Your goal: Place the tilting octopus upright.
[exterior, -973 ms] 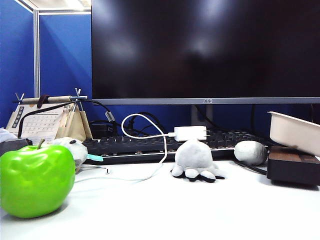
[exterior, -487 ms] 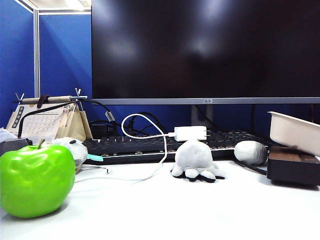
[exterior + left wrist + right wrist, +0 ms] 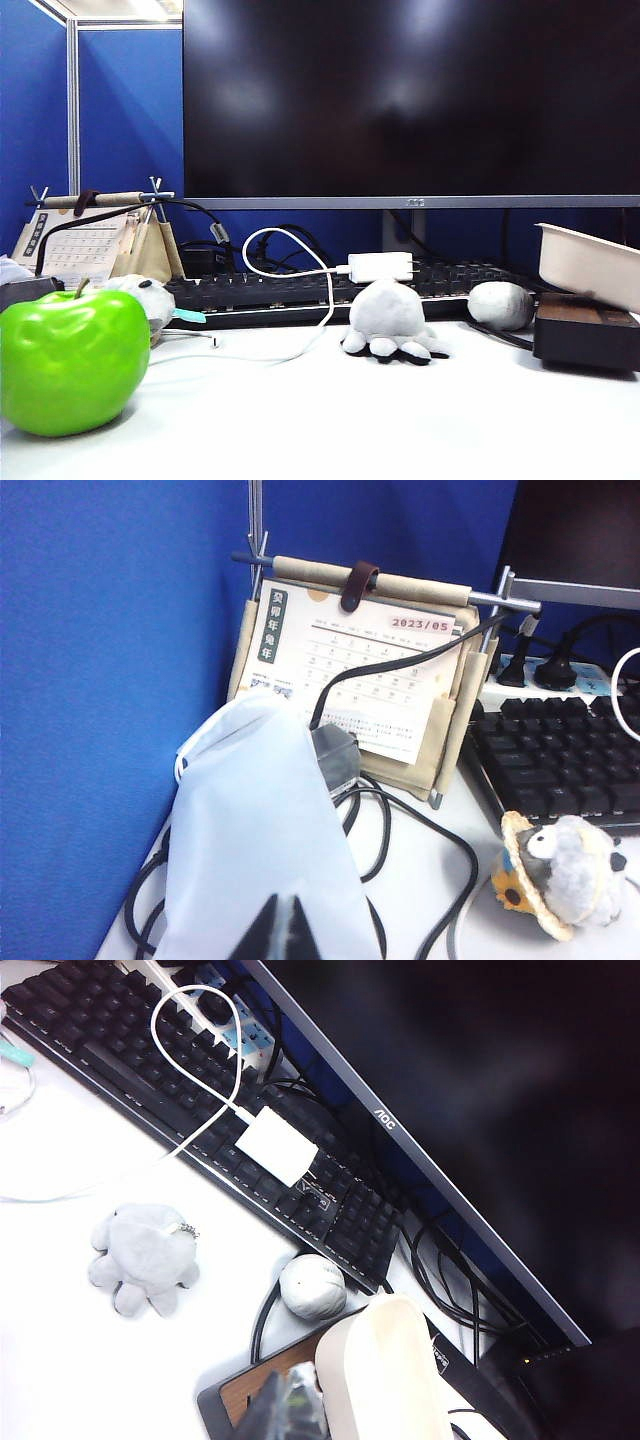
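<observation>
1. Octopus: small grey plush, domed head up, stubby tentacles spread flat on the white table, black showing under the tips; set just in front of the keyboard, roughly mid-table. Seen from above in the right wrist view, apart from all neighbours.
2. Grey oval lump: smooth, lying to the right of the octopus, near the keyboard's end.
3. White charger block: resting on the keyboard behind the octopus, white cable looped to the left.
4. Green apple: large, glossy, at the near left of the table.
5. Desk calendar: standing at far left against the blue partition, black cord draped across it.
6. Dark monitor: filling the background.
7. White tray: perched on a dark box at far right.
8. Left tool: fingertips pressed together, holding nothing, low over a white pouch beside the calendar.
9. Right tool: blurred, tips closed, empty, above the dark box, well apart from the octopus.
</observation>
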